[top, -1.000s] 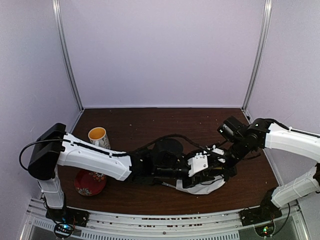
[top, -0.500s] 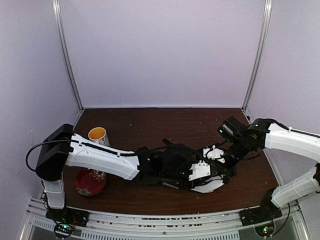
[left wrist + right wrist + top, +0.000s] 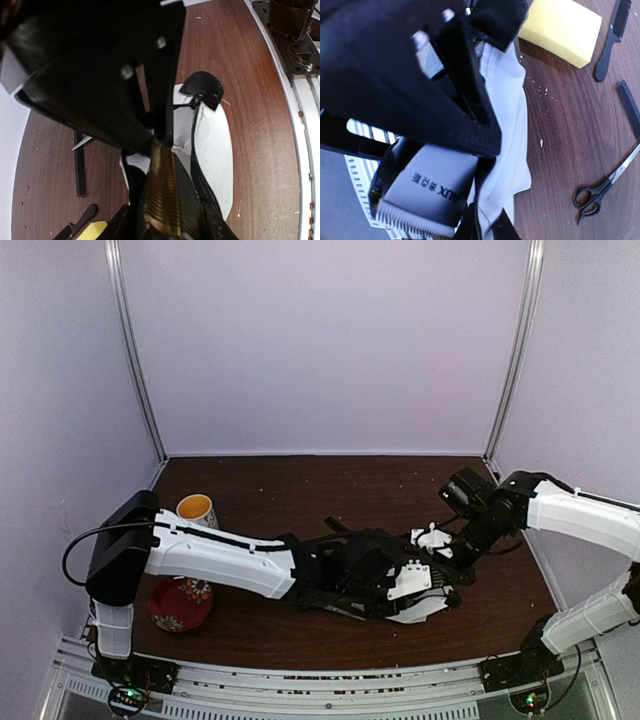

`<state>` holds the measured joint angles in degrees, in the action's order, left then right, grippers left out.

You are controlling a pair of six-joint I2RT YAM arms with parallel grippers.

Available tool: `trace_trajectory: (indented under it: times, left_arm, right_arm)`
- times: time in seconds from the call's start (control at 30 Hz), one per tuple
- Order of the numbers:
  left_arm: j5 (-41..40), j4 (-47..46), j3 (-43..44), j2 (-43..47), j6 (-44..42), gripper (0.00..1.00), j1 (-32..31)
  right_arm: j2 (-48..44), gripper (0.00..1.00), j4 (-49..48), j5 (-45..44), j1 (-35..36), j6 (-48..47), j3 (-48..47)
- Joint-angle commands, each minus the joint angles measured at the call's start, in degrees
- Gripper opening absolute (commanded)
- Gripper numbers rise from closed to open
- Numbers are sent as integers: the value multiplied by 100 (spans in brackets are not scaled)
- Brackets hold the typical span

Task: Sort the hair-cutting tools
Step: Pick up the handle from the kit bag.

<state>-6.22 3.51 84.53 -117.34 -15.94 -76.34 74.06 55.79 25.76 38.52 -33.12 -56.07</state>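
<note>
Seating the black-and-grey elongated hair trimmer (image 3: pixel 427 192) in the white fabric pouch with the black zipper (image 3: pixel 215 155) is the step I judge to be in hand. Both arms meet over that pouch at the right-centre of the brown wooden table (image 3: pixel 300 490). My left gripper (image 3: pixel 412 585) looks clamped on the trimmer, which lies at the pouch's open mouth alongside the zipper, toothed blade end outward; how far in it sits I cannot tell. My right gripper (image 3: pixel 432 550) is at the pouch's upper lip, and I cannot tell whether its jaws pinch the fabric or stand just off it. To do this well I want that lip lifted and spread so the zipper teeth do not snag the blade. I would then slide the trimmer in along its length rather than press it down, and release only once its weight rests on the pouch floor. Out on the wood beside the pouch lie a yellow sponge block (image 3: pixel 560 27), a slim black comb (image 3: pixel 612 35) just beside it, a second black comb (image 3: pixel 630 107) and small black-handled scissors (image 3: pixel 600 192) with silver blades. I judge the sort far from finished.
</note>
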Motion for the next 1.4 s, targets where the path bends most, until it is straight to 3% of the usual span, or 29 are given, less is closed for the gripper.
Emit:
trace_trajectory:
  times: [0.0,0.13,0.37,0.6,1.03,1.37]
  left_arm:
    - [-244,46,199,-123,283,0,49]
    - [-224,101,212,-137,374,0,49]
    - [-326,177,314,-138,487,0,49]
    - [-329,106,257,-141,474,0,54]
    - [-188,-83,81,-51,392,0,49]
    - [-117,-233,-86,2,374,0,49]
  right_arm:
    - [-119,21,74,361,-238,18,-181]
    - [-374,35,250,554,-660,-38,-177]
    - [-462,47,941,219,-984,-744,94]
    - [-173,50,789,-205,-1081,-938,410]
    - [1530,56,83,-412,-1198,-1131,228]
    - [1876,56,65,106,-1198,-1546,225]
